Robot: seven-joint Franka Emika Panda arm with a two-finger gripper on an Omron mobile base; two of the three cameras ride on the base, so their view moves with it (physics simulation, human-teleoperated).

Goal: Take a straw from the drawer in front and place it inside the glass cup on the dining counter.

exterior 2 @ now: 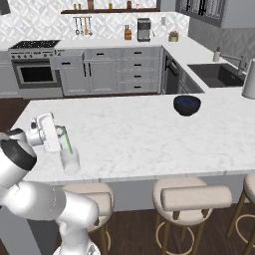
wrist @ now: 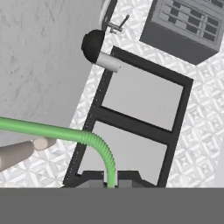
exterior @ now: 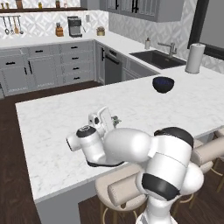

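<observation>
1. White marble desk (exterior: 57, 131) filled the left base view. Taking the dark bowl (exterior: 163, 84) as landmark, the pincer (exterior: 114, 119) stood well nearer the camera and to the bowl's left, above the desk's near side; the arm hid what lay under it.
2. In the right base view the glass cup (exterior 2: 70, 160) stood far left of the bowl, at the desk's near edge. The green straw (exterior 2: 66, 140) slanted down into its mouth, the pincer (exterior 2: 62, 133) clamped on its upper end. The bowl's contents could not be made out.
3. In the hand view the bent straw (wrist: 65, 133) rose from between the closed tips.
4. Judged step: placing. Next comes release, then lifting clear without tipping the cup.
</observation>
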